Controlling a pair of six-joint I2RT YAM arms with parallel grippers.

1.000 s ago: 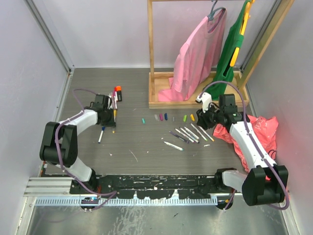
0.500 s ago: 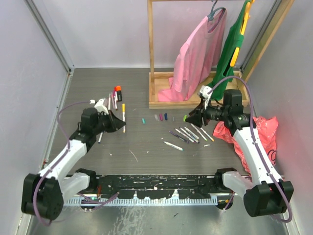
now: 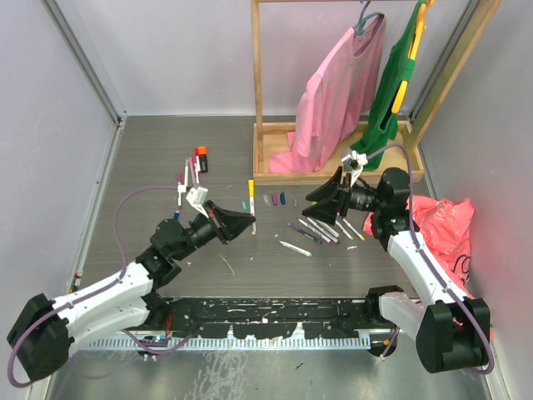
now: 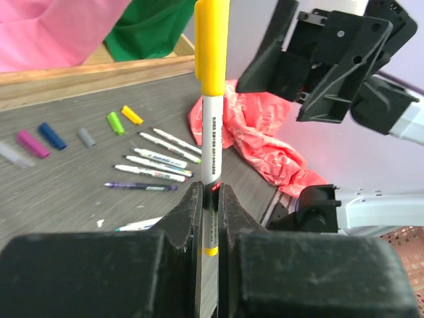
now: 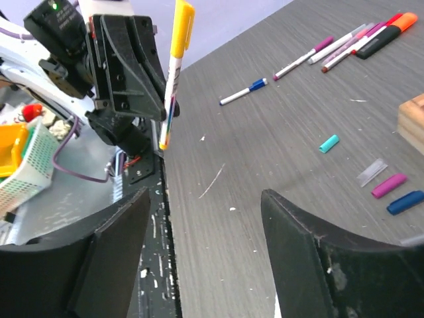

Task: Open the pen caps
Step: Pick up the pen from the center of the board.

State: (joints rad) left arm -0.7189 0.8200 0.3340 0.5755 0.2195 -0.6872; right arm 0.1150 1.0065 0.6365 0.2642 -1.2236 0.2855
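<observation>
My left gripper (image 4: 210, 192) is shut on the lower barrel of a white pen (image 3: 252, 208) that stands upright above mid-table, its yellow cap (image 4: 211, 46) on top. My right gripper (image 5: 204, 199) is open and empty; it faces that pen (image 5: 170, 86) from the right, a short gap away. Loose pen caps (image 3: 274, 199) lie in a row near the rack base: teal (image 5: 328, 143), pink (image 4: 32, 143), blue (image 4: 52, 135), green (image 4: 115, 122). Uncapped pens (image 3: 321, 227) lie beside them. Capped pens (image 3: 190, 172) and an orange-and-black marker (image 3: 201, 158) lie at the back left.
A wooden clothes rack (image 3: 275, 173) with pink and green garments stands at the back right. A red plastic bag (image 3: 441, 221) lies under the right arm. A blue-ended pen (image 5: 243, 91) lies alone at the left. Walls close in both sides.
The left arm has swung from the back-left pile to mid-table, carrying the yellow-capped pen and raising it upright. The right gripper has moved left toward it and opened wider.
</observation>
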